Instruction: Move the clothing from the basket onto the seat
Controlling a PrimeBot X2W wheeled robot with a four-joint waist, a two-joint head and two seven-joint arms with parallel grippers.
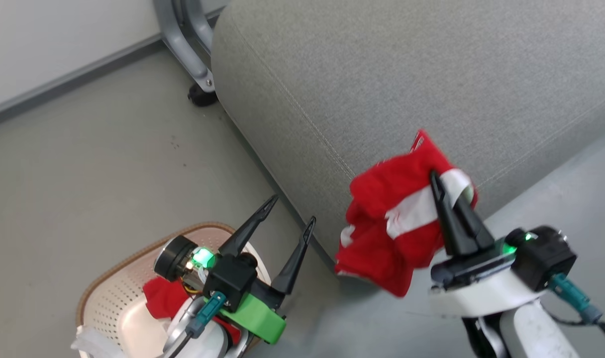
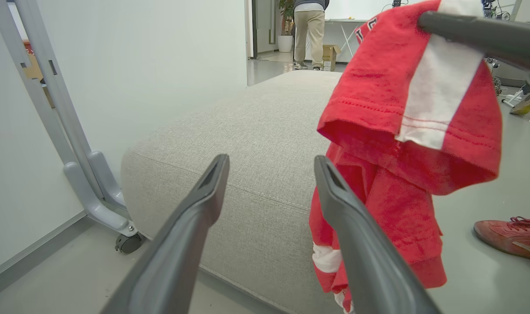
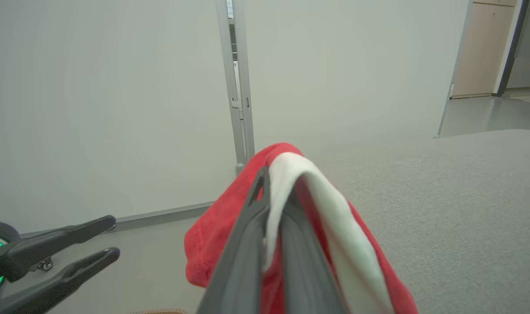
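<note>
My right gripper (image 1: pixel 447 186) is shut on a red garment (image 1: pixel 402 214) with a white stripe. The garment hangs in the air against the front side of the grey seat (image 1: pixel 407 74), its top well above the cushion. In the right wrist view the cloth (image 3: pixel 221 226) drapes over both shut fingers (image 3: pixel 247 244). The left gripper (image 1: pixel 293 209) stands open and empty above the cream basket (image 1: pixel 133 268), left of the hanging garment (image 2: pixel 391 174). A second red garment (image 1: pixel 163 296) lies in the basket, partly hidden by my left wrist.
A grey metal frame leg on a caster (image 1: pixel 200 79) stands at the seat's far left corner by the white wall. A foot in a red shoe (image 2: pixel 509 233) rests on the floor to the right. A person (image 2: pixel 308 30) stands far behind the seat near a cardboard box (image 2: pixel 331 54).
</note>
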